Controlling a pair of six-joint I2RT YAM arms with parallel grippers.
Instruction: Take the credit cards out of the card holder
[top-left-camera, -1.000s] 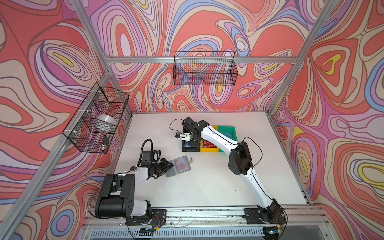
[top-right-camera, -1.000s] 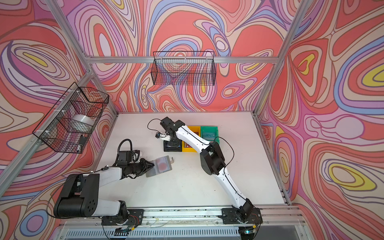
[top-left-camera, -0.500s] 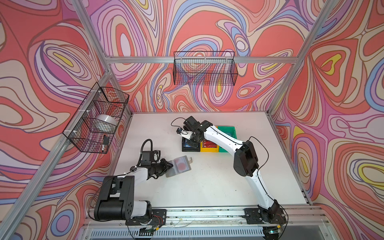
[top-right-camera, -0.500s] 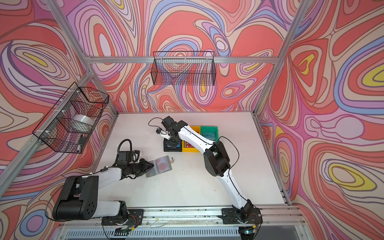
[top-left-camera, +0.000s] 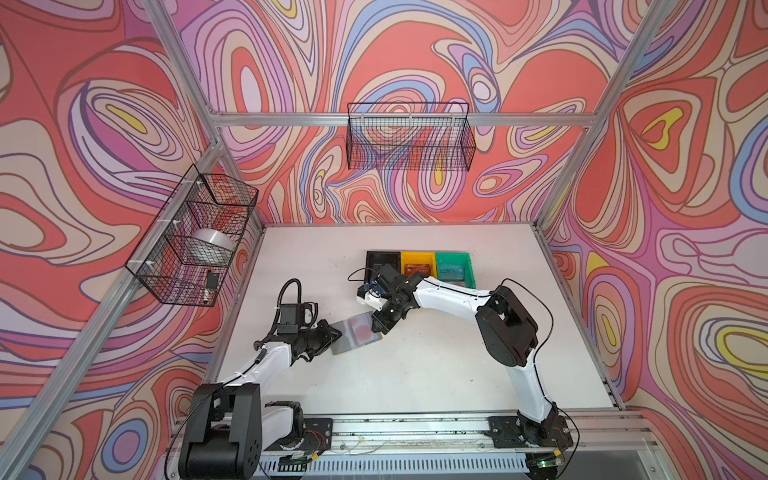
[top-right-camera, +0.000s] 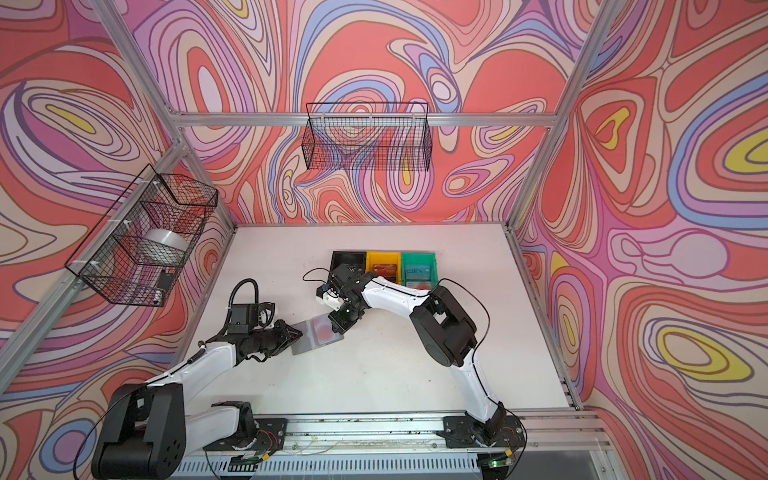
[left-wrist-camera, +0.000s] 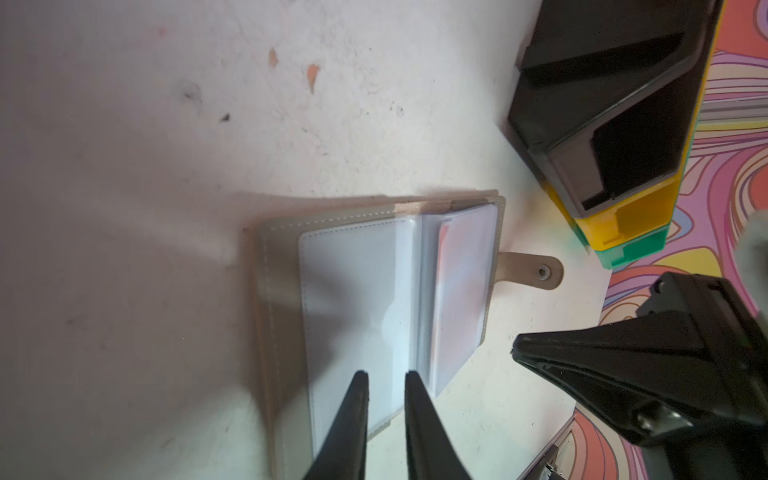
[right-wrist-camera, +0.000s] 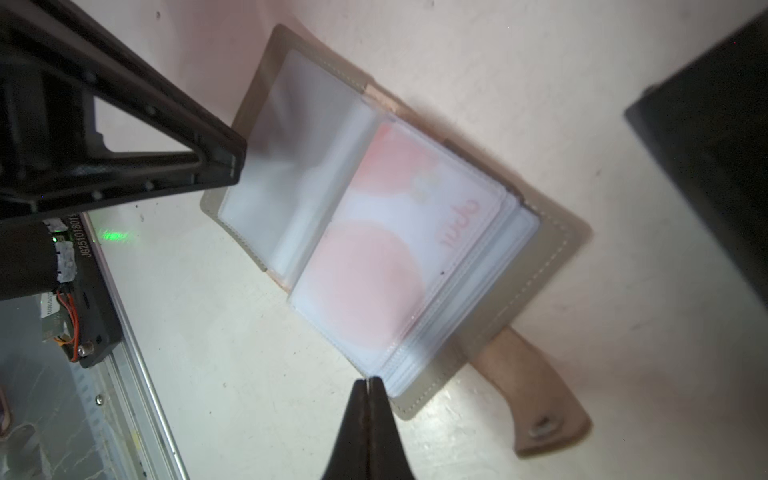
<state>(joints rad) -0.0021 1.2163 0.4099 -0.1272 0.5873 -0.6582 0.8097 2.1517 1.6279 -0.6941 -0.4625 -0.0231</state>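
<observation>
Two claws in play, and both are down at the card holder (top-left-camera: 353, 341). It lies open and flat on the table (top-left-camera: 415, 374), near the black bin (top-left-camera: 382, 258), on that bin's side toward the arm bases.

On the holder half farther from the black bin, the left gripper (left-wrist-camera: 386, 376) has its prongs a crack apart. The tips sit on the empty clear sleeve (left-wrist-camera: 349, 291), and I can't see anything pinched between them.

On the half nearer the black bin, the right gripper (right-wrist-camera: 368, 380) is squeezed fully closed with nothing in it. Its point is just beside the corner of the sleeve stack (right-wrist-camera: 415, 357), close to the snap tab (right-wrist-camera: 536, 399). The pale card (right-wrist-camera: 395, 232) with the red disc sits inside the top sleeve there.

As for the other bins, the yellow bin (top-left-camera: 417, 254) touches the black bin and has the red card (top-left-camera: 417, 270) in it. The green bin (top-left-camera: 453, 254) is one further along from the black bin, with the bluish card (top-left-camera: 451, 273) inside.
</observation>
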